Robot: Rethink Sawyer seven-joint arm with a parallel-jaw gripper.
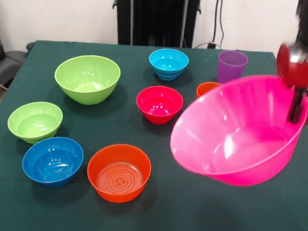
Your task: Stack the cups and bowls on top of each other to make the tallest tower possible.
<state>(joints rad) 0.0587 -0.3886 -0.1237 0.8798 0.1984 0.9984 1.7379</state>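
In the front view, the only view here, the arm comes down at the picture's right edge, and its jaws point(299, 109) are clamped on the far right rim of the huge pink bowl point(235, 132), one dark finger showing down inside the wall. The bowl hangs tilted, its mouth turned up and toward the picture's left, its low side well above the green tabletop point(190, 214). The large lime green bowl point(87, 78), the likely base of the tower, stands upright well apart from the pink bowl, up and to the picture's left, so the carried bowl has to travel leftward and away from the camera and be levelled before it can sit on it. Between the two lie the magenta-red bowl point(159, 104) and the cyan bowl point(168, 63); a low carry could clip them. Just behind the pink rim stand the purple cup point(232, 66) and the orange cup point(207, 88), the latter half hidden by the rim. At the near left sit the small lime green bowl point(34, 121), the blue bowl point(53, 160) and the orange bowl point(119, 172), all upright and apart. Nothing is stacked yet.
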